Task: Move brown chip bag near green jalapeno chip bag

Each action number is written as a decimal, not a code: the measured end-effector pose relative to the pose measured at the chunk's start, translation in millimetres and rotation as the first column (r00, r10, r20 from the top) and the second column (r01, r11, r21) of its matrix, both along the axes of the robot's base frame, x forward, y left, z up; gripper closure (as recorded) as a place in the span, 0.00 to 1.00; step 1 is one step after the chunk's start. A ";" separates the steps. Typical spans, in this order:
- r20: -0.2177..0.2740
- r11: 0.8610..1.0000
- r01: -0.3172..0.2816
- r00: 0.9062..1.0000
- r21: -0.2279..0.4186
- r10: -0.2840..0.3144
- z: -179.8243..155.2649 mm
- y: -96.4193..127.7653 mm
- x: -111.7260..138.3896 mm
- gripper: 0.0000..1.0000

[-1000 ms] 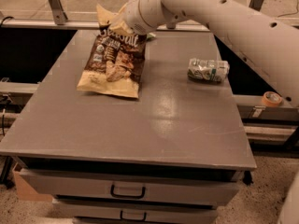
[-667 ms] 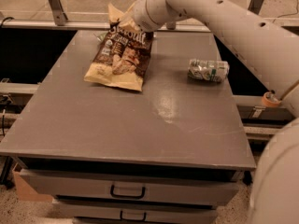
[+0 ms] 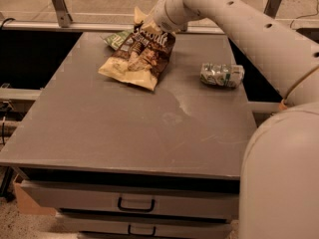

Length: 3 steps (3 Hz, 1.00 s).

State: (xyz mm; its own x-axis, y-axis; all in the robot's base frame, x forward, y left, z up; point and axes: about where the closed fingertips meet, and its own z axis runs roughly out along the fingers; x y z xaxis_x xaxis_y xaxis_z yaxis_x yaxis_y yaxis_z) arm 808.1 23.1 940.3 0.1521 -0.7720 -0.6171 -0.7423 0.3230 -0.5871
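**Brown bag dragged toward the far edge, green bag now showing**

Over the last second the brown chip bag has slid to the right and toward the far side of the desk. Its top end sits tucked under the hand, which is at the far edge with the arm arching over it. I cannot tell how the hand is set or whether it has hold of the bag.

That slide has uncovered the green jalapeno chip bag, which peeks out at the brown bag's upper left corner, touching it or just under it. By my reading, the two are already as near as the task asks, and what remains is to let go, if the hand has hold, and back off.

A crushed can lies well apart to the right, out of the path. My one worry is the brown bag dragging the green one along.
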 end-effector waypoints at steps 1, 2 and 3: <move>0.006 0.999 0.046 0.999 -0.029 -0.046 0.1 -20.3 10.2 0.36; 0.014 0.996 0.077 0.997 -0.050 -0.076 2.8 -35.5 13.9 0.13; 0.026 0.995 0.079 0.997 -0.060 -0.077 8.9 -39.2 14.9 0.00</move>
State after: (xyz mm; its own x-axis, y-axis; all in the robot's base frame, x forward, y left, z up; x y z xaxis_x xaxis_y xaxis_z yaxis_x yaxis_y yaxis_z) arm 823.0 -16.1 949.2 0.1037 -0.8182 -0.5655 -0.7020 0.3426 -0.6243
